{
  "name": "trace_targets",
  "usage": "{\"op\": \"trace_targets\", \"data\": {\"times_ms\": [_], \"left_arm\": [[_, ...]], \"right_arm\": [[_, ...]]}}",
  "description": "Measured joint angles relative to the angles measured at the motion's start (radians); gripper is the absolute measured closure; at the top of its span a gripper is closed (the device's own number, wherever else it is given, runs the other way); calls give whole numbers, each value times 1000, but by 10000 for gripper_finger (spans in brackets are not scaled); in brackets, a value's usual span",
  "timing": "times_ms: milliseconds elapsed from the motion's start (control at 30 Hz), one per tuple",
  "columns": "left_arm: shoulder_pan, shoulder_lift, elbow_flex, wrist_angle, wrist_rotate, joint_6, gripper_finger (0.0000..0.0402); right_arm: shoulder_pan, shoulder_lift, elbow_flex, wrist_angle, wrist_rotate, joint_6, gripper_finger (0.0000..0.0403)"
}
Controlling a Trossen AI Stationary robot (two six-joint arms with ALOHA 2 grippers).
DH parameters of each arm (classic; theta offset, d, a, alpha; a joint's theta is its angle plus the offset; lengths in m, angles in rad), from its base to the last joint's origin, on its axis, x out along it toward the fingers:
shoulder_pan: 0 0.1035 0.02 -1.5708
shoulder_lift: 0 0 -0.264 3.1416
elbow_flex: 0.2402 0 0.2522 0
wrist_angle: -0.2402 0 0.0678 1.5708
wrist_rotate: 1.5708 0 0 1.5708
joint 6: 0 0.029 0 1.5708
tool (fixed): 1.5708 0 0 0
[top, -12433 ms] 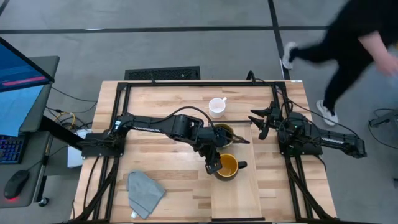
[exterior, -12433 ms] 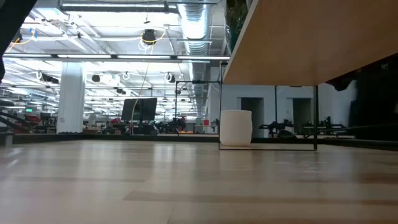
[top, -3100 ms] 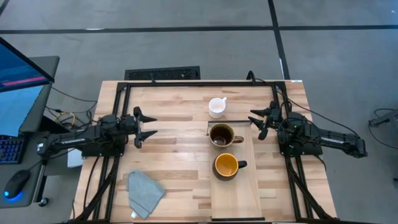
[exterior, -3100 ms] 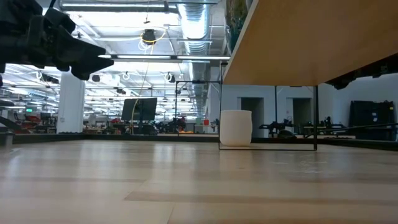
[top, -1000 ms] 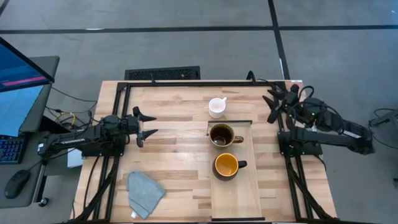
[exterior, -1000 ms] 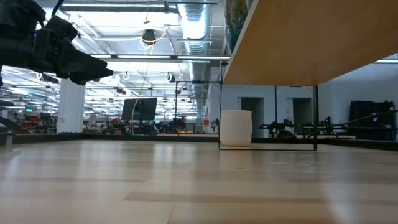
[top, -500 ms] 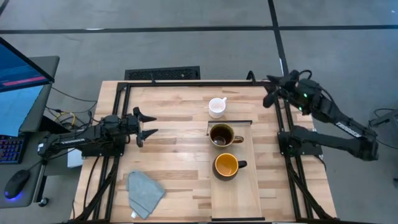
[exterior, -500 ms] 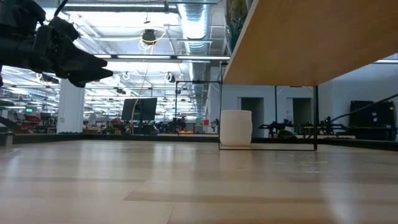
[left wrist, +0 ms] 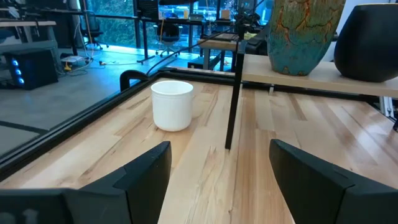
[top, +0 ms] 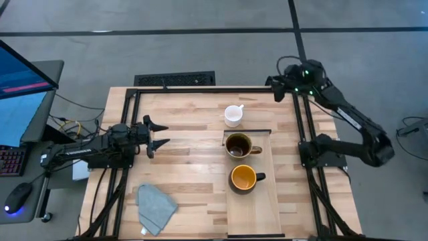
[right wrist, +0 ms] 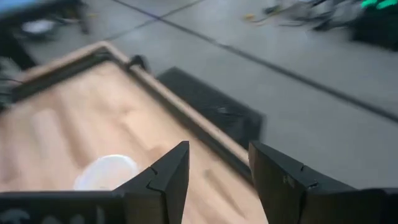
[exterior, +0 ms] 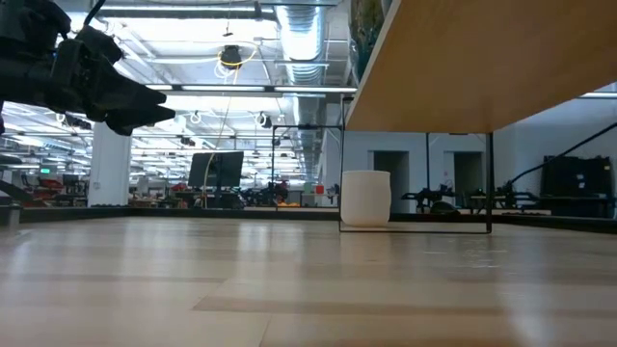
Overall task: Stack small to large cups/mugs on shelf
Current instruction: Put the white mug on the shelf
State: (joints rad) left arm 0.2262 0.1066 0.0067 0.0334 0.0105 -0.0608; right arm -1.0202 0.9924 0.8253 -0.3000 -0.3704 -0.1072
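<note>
Right gripper point(top: 275, 88) has swung up to the table's far right corner, fingers spread, holding nothing. White mug point(top: 233, 115) sits below and ahead of it, off the shelf point(top: 257, 204). Left gripper point(top: 160, 134) waits open, well away from it.

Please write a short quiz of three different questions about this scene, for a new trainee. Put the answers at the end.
1. True or false: the white mug stands on the shelf.
2. Which mug on the shelf is nearer the white mug? A) the dark brown mug B) the yellow mug
3. Fill in: the grey-blue cloth lies on the side of the ___ pincer, while the right pincer is raised near the table's far corner.

Key: 1 false, it stands on the tabletop beyond the shelf. 2 A. 3 left.
</note>
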Motion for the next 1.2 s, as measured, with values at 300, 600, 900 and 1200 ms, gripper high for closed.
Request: {"op": "trace_targets", "data": {"times_ms": [300,600,900,1200], "left_arm": [[0,0,0,0,0,0,141],[0,0,0,0,0,0,141],[0,0,0,0,0,-39,141],[0,0,0,0,0,-15,141]], "right_arm": [[-45,220,12,193,-344,57,214],[26,324,107,176,-440,55,214],[-10,239,115,120,-434,64,214],[-8,133,115,49,-432,112,214]]}}
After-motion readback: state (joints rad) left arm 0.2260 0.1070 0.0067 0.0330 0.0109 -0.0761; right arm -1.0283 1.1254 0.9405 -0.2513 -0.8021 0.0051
